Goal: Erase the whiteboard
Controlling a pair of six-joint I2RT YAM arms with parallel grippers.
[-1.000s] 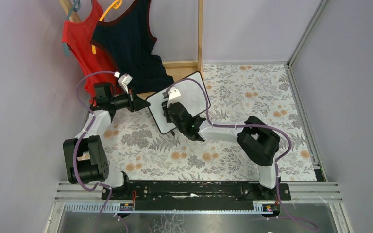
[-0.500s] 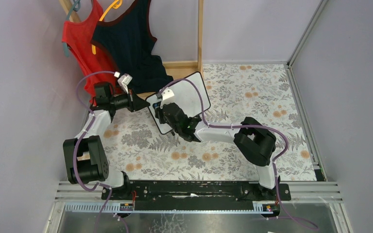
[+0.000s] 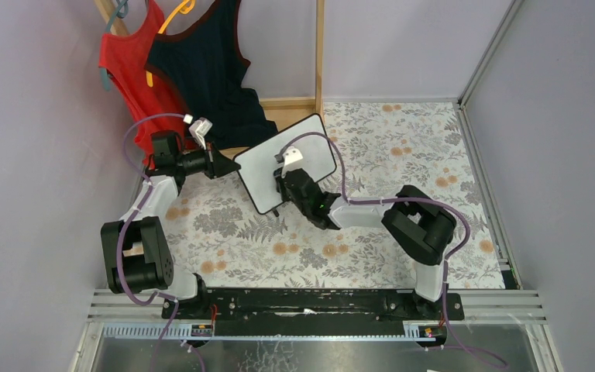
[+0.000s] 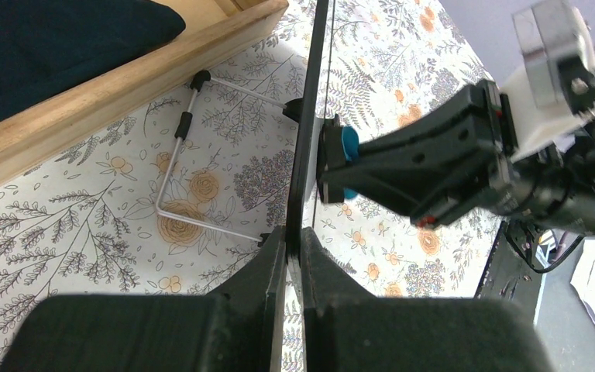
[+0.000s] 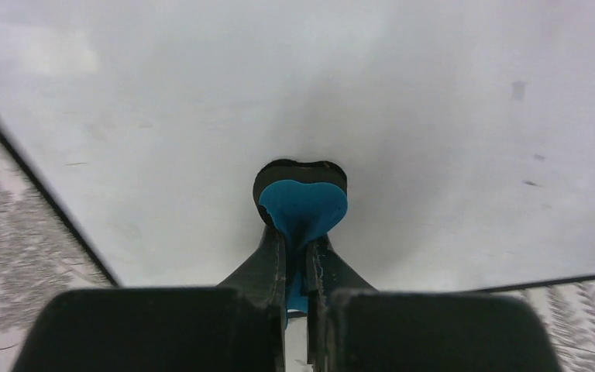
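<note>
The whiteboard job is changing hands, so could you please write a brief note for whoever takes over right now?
Left gripper: shut on the whiteboard edge, steadying it on its wire stand on the floral table.
Right gripper: shut on a blue eraser, pad pressed to the board's face.
Done: no red writing shows on the visible face.
Left: wipe a few small dark specks seen in the right wrist view; the patch under the arm is hidden, so check it.

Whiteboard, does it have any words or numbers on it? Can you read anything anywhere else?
Whiteboard: no writing to read, only a few tiny dark specks on its white face.
Elsewhere: no words, labels or numbers can be read in any view.
</note>
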